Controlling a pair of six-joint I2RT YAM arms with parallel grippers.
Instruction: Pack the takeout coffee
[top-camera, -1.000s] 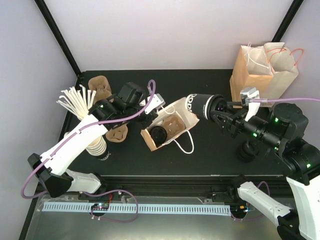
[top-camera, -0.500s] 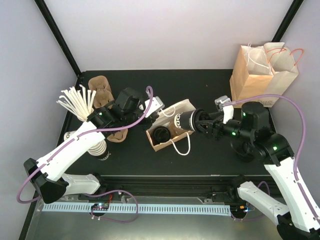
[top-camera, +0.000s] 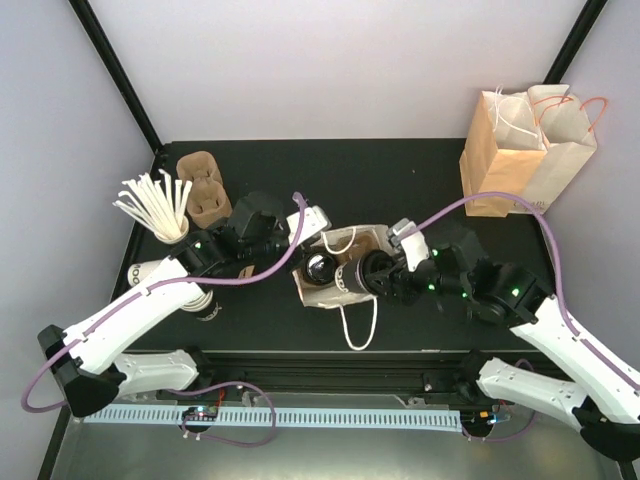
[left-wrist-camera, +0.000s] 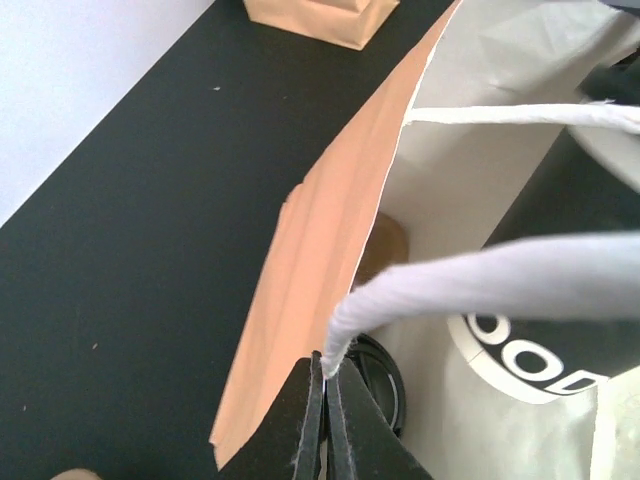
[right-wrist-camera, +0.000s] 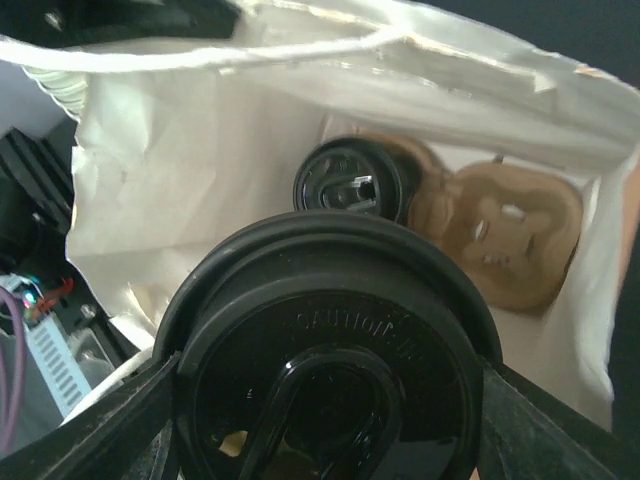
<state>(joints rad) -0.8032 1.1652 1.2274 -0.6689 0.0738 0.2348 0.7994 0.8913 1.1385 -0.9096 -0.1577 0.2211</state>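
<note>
the right gripper (top-camera: 372, 279), clamped around the takeout coffee (right-wrist-camera: 330, 350), had swung in from 3 o'clock and pushed the cup bottom-first into the paper bag (top-camera: 372, 237), whose handle (left-wrist-camera: 480, 280) the left gripper (left-wrist-camera: 325, 410) pinched shut at 9 o'clock; only seating it in the carrier (right-wrist-camera: 505, 225) seemingly remained.

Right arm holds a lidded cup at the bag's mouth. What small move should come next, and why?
Probably ease the black paper cup with glossy black lid deeper into the tan paper bag, toward the brown pulp carrier's empty socket. The right end effector grips it at the mouth; another lidded cup fills the neighbouring socket; the left end effector pinches the white rope handle.
</note>
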